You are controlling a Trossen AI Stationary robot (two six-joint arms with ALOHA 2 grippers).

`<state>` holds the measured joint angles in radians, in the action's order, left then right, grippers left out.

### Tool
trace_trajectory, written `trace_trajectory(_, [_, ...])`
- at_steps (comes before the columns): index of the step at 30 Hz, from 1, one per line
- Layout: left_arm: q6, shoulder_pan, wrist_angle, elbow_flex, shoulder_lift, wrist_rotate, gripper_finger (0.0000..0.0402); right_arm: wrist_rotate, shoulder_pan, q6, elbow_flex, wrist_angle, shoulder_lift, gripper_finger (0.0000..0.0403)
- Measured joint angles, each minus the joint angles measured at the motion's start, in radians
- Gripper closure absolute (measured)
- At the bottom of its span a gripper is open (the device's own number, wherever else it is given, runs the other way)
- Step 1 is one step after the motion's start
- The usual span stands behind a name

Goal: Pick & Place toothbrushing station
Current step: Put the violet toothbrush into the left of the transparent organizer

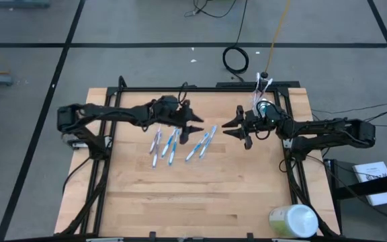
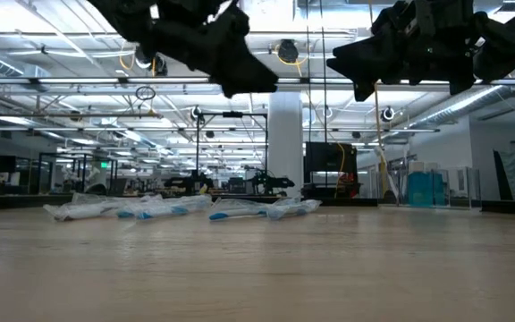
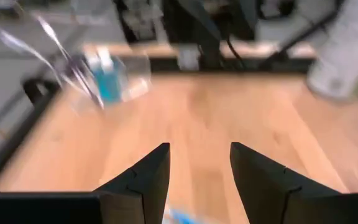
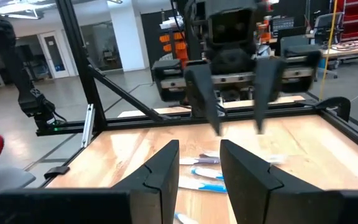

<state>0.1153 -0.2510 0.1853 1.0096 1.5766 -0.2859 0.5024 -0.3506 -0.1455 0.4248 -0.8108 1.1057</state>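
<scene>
Toothbrushes (image 1: 180,143), slim blue-and-white pieces in clear wrappers, lie loose in a scattered row on the wooden worktop (image 1: 200,202), in its far half and a little left of centre; any print on the wrappers is too small to read. In the low view the same toothbrushes (image 2: 177,208) lie flat on the wood, some touching, some just apart. A small clear plastic cup (image 1: 263,101) stands near the far right corner of the worktop, holding upright items, among them one with a teal part; in the left wrist view the cup (image 3: 107,78) appears blurred, and no label on it can be read.

The left gripper (image 1: 195,122) hangs above the worktop at the far end of the row, its fingers (image 3: 143,180) parted and grasping nothing. The right gripper (image 1: 232,128) faces it from the right, near but apart, with the cup just behind its wrist; its fingers (image 4: 157,174) are likewise parted and hold nothing. In the low view both grippers are clear of the wood.

A large pale green-and-white round container (image 1: 293,220) lies at the near right corner, well apart from the toothbrushes. The near half of the worktop is bare wood. A black frame (image 1: 99,161) runs along the worktop's sides and far edge. Cables (image 1: 235,59) lie on the floor beyond.
</scene>
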Motion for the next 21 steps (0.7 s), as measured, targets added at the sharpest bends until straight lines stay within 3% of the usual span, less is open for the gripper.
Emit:
trace_trajectory(5, [-0.105,0.023,-0.365,0.0,-0.095,0.151,0.0229,0.0,0.0,0.0,0.0,0.016,0.0,0.0293])
trace_trajectory(9, [-0.31,0.023,-0.735,0.0,-0.118,0.362,0.0229,0.0,0.0,0.031,0.0,0.031,0.0,0.0294])
trace_trajectory(12, [-0.471,0.03,-0.92,-0.02,-0.119,0.537,0.0229,0.0,0.0,0.053,0.0,0.037,0.0,0.0293])
trace_trajectory(15, [-0.58,0.03,-0.934,-0.091,-0.118,0.624,0.0229,0.0,0.0,0.06,0.0,0.036,0.0,0.0294])
trace_trajectory(21, [-0.608,-0.032,-0.774,-0.243,-0.118,0.526,0.0229,0.0,0.0,0.06,0.0,0.031,0.0,0.0294])
